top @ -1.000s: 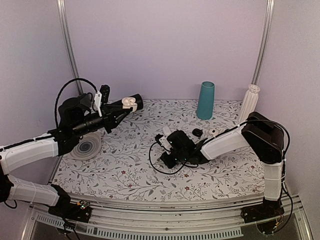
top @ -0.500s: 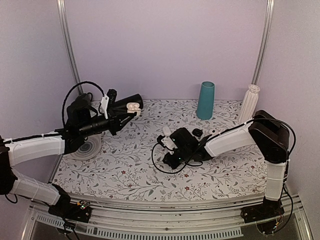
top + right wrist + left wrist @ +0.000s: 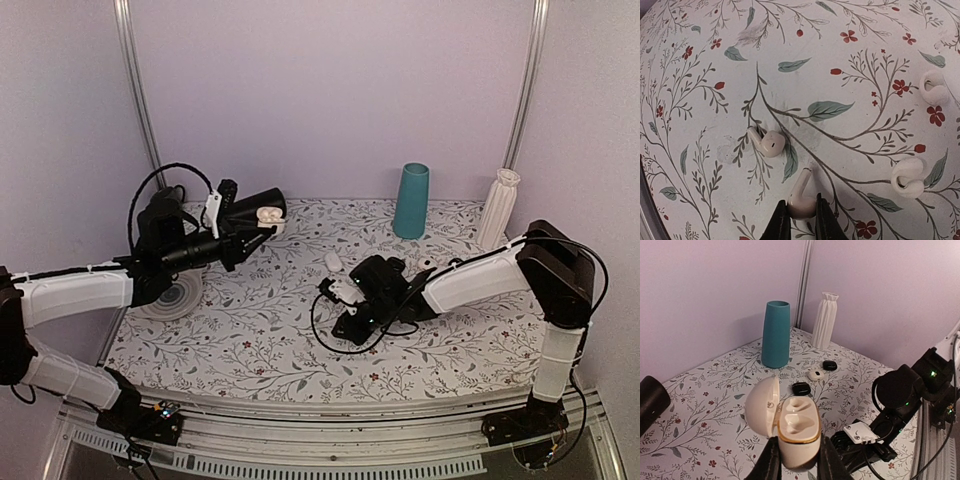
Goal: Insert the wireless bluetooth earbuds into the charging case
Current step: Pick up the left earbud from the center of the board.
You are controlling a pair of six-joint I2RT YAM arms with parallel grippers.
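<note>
Lilac walls close round a floral-printed surface (image 3: 250, 340), where the job sits at the pick-up of the first earbud. The right end effector (image 3: 799, 217) is down low, its jaws pressed together on the body of one white earbud (image 3: 801, 197); whether the bud has cleared the surface cannot be told. A second earbud (image 3: 767, 142) lies loose just beside it, with two white C-shaped clip-on earbuds nearby. Off to the left, the left end effector (image 3: 800, 462) pinches the charging case (image 3: 797, 427) by its lower body and holds it in the air above the surface, lid swung open. Both inner wells look empty. The next move probably calls for lifting the held bud, carrying it across to the case and turning it so its stem lines up with a well. A teal cup (image 3: 775, 334) and a white ribbed vase (image 3: 824, 320) stand at the back; their insides are hidden.
</note>
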